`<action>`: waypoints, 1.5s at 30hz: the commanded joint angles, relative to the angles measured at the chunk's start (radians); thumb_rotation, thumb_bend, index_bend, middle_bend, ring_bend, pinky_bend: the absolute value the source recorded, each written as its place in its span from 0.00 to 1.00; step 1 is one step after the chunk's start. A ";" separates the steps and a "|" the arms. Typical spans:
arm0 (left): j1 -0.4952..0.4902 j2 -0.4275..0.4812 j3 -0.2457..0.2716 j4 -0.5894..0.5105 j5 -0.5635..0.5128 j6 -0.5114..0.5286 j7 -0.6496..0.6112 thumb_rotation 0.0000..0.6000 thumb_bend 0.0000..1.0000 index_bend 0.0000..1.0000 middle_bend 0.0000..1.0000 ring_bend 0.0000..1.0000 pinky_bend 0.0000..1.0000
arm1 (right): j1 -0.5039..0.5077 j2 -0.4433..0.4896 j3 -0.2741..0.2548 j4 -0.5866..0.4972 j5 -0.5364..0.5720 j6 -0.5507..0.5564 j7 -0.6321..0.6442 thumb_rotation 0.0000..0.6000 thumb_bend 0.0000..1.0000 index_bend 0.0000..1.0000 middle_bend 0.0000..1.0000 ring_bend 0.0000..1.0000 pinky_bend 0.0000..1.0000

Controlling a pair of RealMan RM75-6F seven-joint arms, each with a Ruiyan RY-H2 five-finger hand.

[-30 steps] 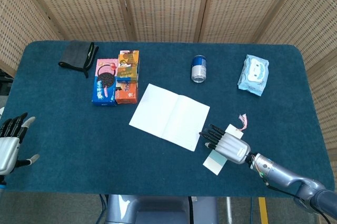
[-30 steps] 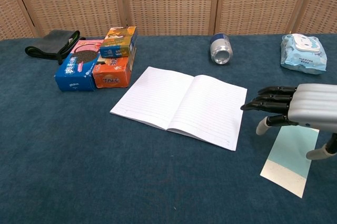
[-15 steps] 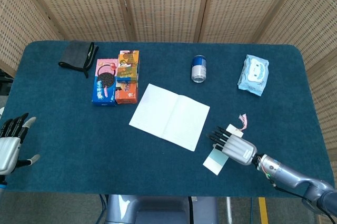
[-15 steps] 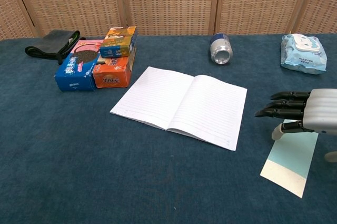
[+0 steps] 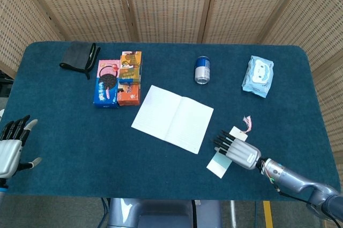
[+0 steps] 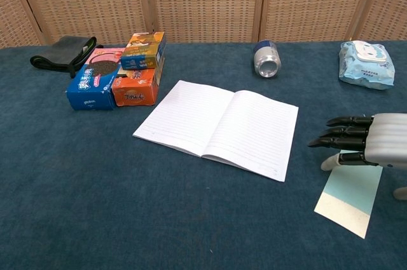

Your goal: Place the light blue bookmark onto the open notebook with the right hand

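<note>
On the dark blue felt-covered desk (image 5: 64, 131), the light blue rectangular paper bookmark (image 6: 348, 197) is lying flat, just beside the right edge of the open white lined notebook (image 6: 219, 126) — apart from it, not on the pages. The right hand (image 6: 365, 141) is hovering over the bookmark's upper end, its black fingers (image 6: 334, 133) extending straight toward the notebook, side by side and holding nothing. In the head view, a small tassel (image 5: 247, 123) is showing at the bookmark's far end. The left hand (image 5: 10, 145) is sitting at the desk's left edge, fingers spread apart and empty. Behind the notebook, a blue drink can (image 5: 202, 70) is lying on its side.
</note>
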 commanded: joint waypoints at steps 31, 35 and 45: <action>-0.003 0.005 0.004 -0.002 0.001 -0.003 -0.008 1.00 0.03 0.00 0.00 0.00 0.00 | 0.007 -0.006 0.005 -0.034 0.016 0.065 -0.082 1.00 0.20 0.49 0.00 0.00 0.00; -0.003 0.006 0.004 -0.002 0.002 -0.004 -0.010 1.00 0.03 0.00 0.00 0.00 0.00 | 0.014 0.022 0.016 -0.077 0.022 0.071 -0.101 1.00 0.20 0.49 0.00 0.00 0.00; -0.010 0.004 -0.002 -0.003 -0.015 -0.015 -0.004 1.00 0.03 0.00 0.00 0.00 0.00 | 0.089 0.083 0.134 -0.170 0.088 0.038 -0.172 1.00 0.20 0.49 0.00 0.00 0.00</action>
